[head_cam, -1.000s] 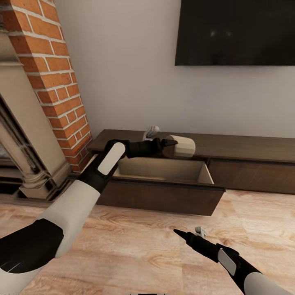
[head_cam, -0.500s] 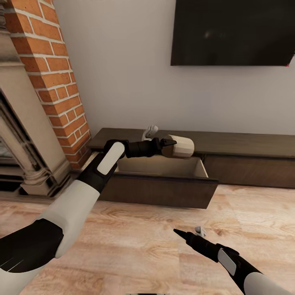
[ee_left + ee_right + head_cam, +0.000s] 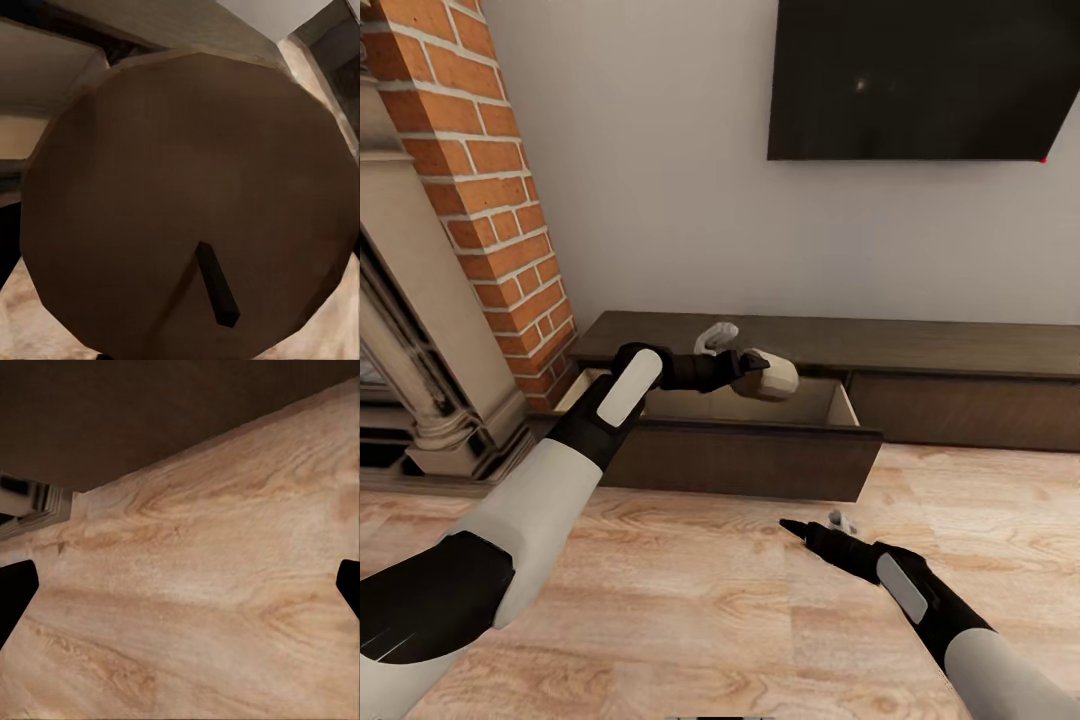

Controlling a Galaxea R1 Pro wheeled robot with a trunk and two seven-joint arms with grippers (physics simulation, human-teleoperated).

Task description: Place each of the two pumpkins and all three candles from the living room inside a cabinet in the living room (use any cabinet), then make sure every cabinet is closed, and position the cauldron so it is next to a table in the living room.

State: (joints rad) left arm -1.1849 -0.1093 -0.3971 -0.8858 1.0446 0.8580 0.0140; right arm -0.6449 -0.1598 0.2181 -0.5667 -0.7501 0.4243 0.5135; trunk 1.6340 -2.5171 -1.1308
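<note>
Left fingers (image 3: 752, 362) grip candle (image 3: 770, 375) over open cabinet (image 3: 750, 455) drawer; right fingers (image 3: 812, 525) spread above wood floor (image 3: 690, 610).

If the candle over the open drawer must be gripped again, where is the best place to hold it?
Probably across its round side wall, mid-length. The candle lies sideways in the left pincer above the open drawer, wick end toward the wrist, so approach from that end, as now.

Brick fireplace (image 3: 480, 200), white wall (image 3: 660, 180), dark television (image 3: 920, 80), wooden floor (image 3: 690, 600).
</note>
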